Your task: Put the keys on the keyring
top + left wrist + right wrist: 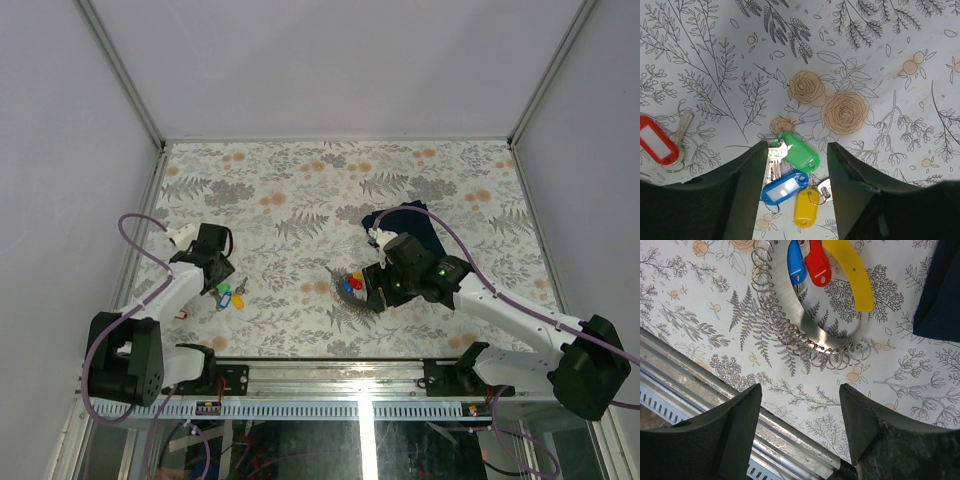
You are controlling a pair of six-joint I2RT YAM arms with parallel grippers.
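The keys [774,159] lie in a bunch on the flowered table, with a green tag [801,152], a blue tag [785,186] and a yellow tag [806,207]. My left gripper [796,155] is low over them, its jaws open on either side of the bunch; the left finger [747,175] is near the silver key and the right finger stands apart. In the top view the bunch [228,296] is at the left. The keyring [790,327], a silvery band edged with small rings, carries blue, red and yellow tags. My right gripper [800,390] hovers open just near of it, nothing between its fingers.
A separate key with a red tag [657,145] lies left of the bunch. A dark navy folded cloth [405,225] sits behind the keyring [350,288]. The table's front metal rail [700,385] runs just under the right gripper [372,292].
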